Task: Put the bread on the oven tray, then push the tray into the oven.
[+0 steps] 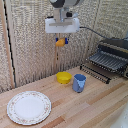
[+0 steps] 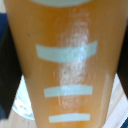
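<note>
Clamp [image 1: 61, 41] closed on the bread [image 1: 60, 42], high above the table. Oven pan [image 1: 107, 60] sits well below, off toward the exterior view's right, at the oven [image 1: 117, 47] mouth. Risk: small piece slipping during transfer, or landing skewed between wire bars.

The arm hangs straight down from above, well over the back of the desk; the clamp [image 1: 61, 41] points downward, its white head level; the two short fingers [image 1: 65, 40] are closed on the bread [image 1: 60, 42], held aloft.
</note>
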Robot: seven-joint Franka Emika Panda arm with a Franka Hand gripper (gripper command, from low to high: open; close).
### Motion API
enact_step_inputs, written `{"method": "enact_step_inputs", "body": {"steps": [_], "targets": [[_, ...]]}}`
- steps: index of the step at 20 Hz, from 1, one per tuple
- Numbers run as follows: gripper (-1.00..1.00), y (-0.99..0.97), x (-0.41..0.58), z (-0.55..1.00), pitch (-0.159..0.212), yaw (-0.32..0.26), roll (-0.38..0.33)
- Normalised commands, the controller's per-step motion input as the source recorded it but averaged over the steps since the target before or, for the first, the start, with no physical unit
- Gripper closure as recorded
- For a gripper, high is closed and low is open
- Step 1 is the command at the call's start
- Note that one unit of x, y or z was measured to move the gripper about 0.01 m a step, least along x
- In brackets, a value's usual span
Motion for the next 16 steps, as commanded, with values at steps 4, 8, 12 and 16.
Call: {"method": "enact_step_inputs", "body": {"steps": [4, 8, 12, 16], "targets": [[1.00, -0.64, -0.036, 0.29, 0.027, -0.211, 0.000], [1.00, -0.62, -0.129, 0.20, 0.053, -0.220, 0.000], [1.00, -0.69, -0.114, 0.12, 0.051, -0.196, 0.000], [1.00, -0.61, -0.164, 0.10, 0.087, -0.227, 0.000]]}}
